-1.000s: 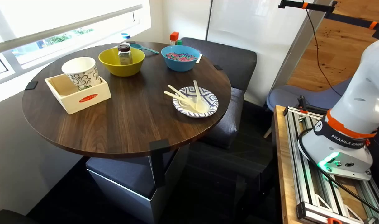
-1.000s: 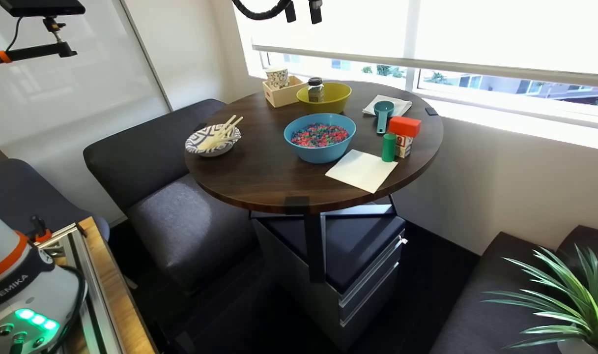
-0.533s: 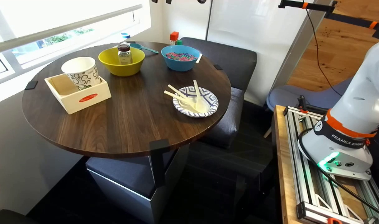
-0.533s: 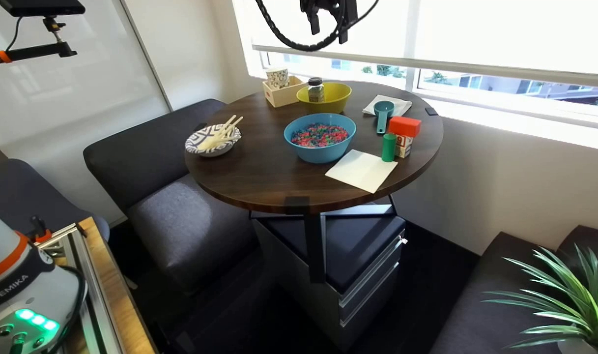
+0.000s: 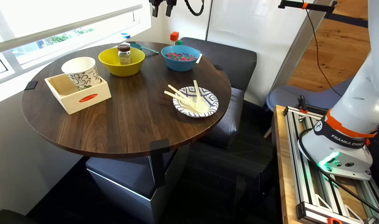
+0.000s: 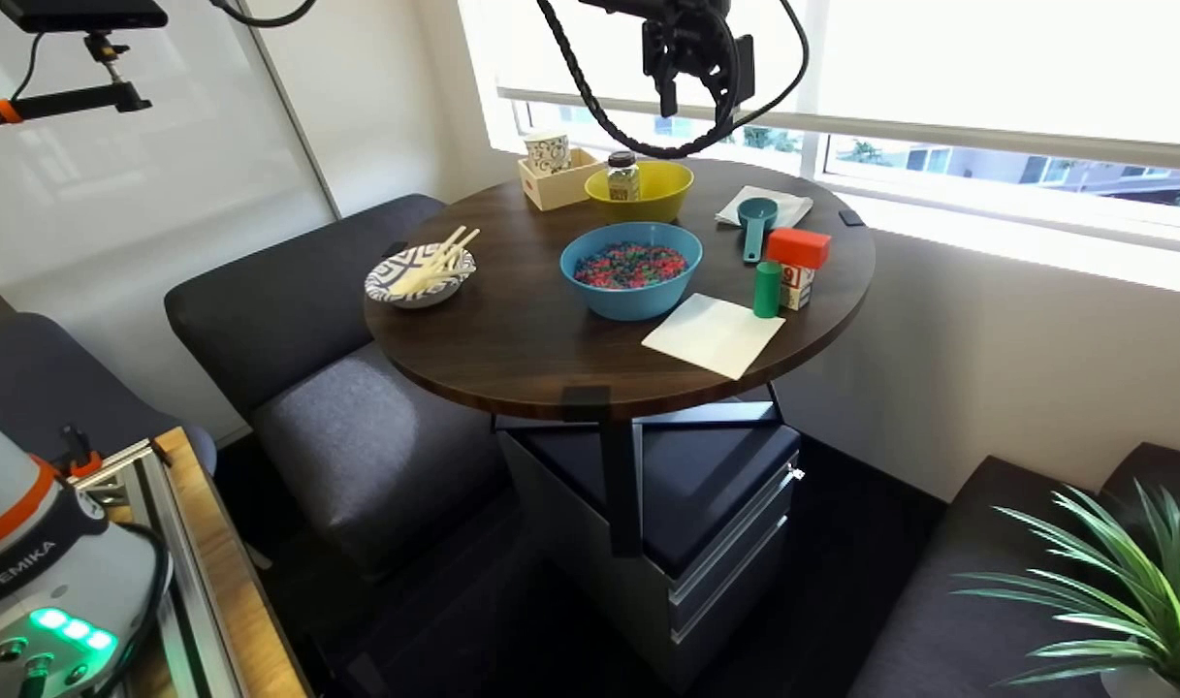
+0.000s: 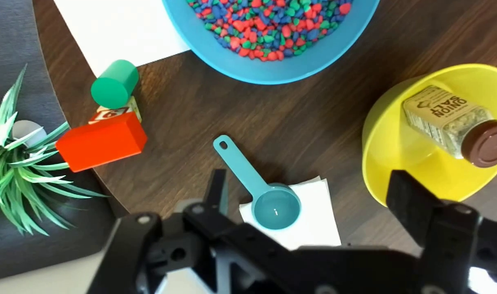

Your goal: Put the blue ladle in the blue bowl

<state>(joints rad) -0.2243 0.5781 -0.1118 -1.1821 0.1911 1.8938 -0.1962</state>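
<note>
The blue ladle [image 7: 276, 209] is a light-blue scoop lying on white napkins, its handle reaching over the bare wood. It also shows in both exterior views [image 6: 757, 214] [image 5: 135, 46]. The blue bowl [image 7: 273, 75] stands upright on the table and holds red, green and blue pebbles; it shows in both exterior views [image 6: 631, 304] [image 5: 180, 65]. My gripper [image 7: 309, 173] is open and empty, high above the table, with the scoop showing between its fingers in the wrist view. It hangs at the top of both exterior views [image 6: 698, 109] [image 5: 161, 15], touching nothing.
A yellow bowl [image 7: 371, 163] with a spice jar [image 7: 452, 122] stands near the ladle. A red-topped box [image 7: 103, 141] and green cylinder [image 7: 115, 83] stand near the table edge. A patterned bowl with utensils [image 5: 211, 105] and a wooden box with a cup [image 5: 86, 99] are farther away.
My gripper has come down and moved right in an exterior view, and has entered from the top in the other. The objects on the table have not moved.
</note>
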